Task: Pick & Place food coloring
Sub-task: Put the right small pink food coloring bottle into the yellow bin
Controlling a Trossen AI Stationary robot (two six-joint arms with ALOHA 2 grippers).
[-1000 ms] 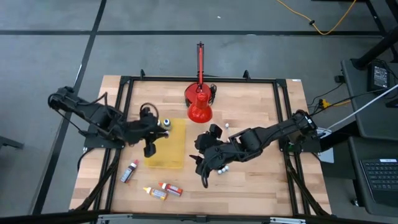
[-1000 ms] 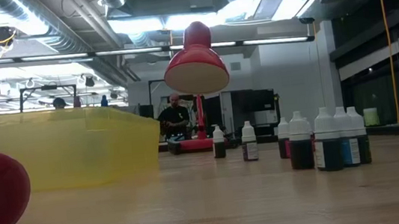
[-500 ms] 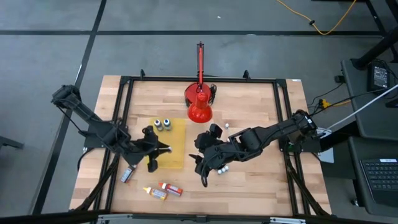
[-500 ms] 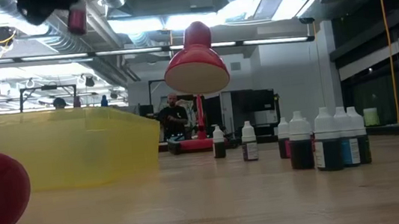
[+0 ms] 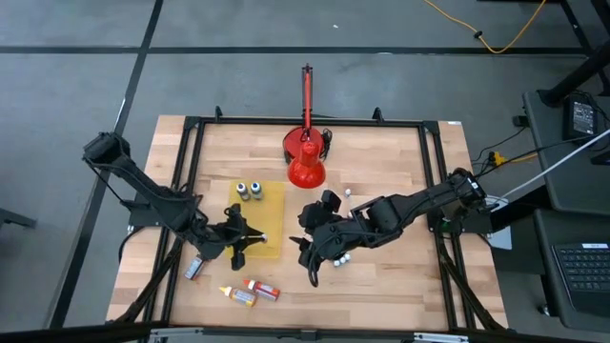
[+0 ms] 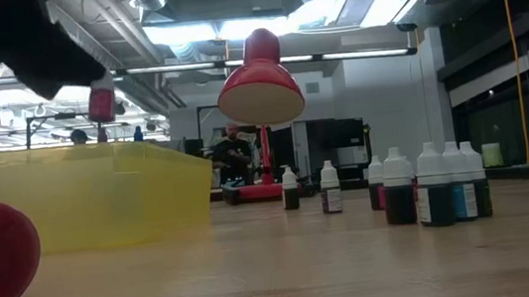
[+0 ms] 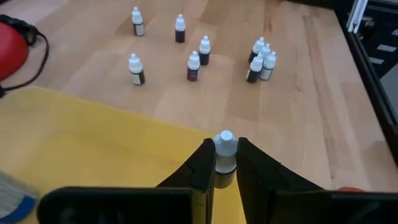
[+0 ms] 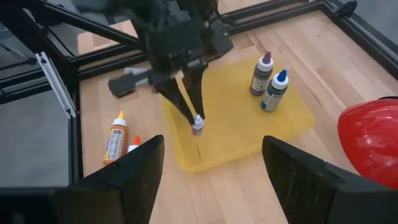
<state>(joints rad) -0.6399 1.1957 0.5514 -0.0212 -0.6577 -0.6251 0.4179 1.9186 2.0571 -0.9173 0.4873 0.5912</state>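
Looking across from the near edge, I see 3 food coloring bottles lying flat on the bare table, left of centre: a red one (image 5: 198, 267) nearest the left rail, an orange one (image 5: 238, 296) closest to me, and a second red one (image 5: 260, 289) just beside it.

Just beyond them is the left gripper (image 5: 250, 238), reaching in from the left over the near part of the yellow tray (image 5: 272, 205). Its fingers (image 7: 202, 168) are clamped on the held bottle (image 7: 225, 151), pinching it below its pale cap. From table height, that bottle (image 6: 100, 100) hangs clear above the tray's rim and shows a reddish body.

Right of the tray, the right gripper (image 8: 211, 143) hangs with its fingers wide apart and nothing between them. It sits over a cluster of standing bottles (image 5: 339, 257) on the bare wood.

Farther on, 2 upright bottles (image 5: 249, 191) stand side by side in the tray's far left corner, 1 purple-capped and 1 blue-capped in the right wrist view. A single white-capped bottle (image 5: 349, 193) stands alone on the wood, right of the tray.

At the far middle sits the red lamp (image 5: 305, 168), its rod pointing away past the table's edge. Beyond the table, in the room, I can make out a person (image 6: 232, 154).
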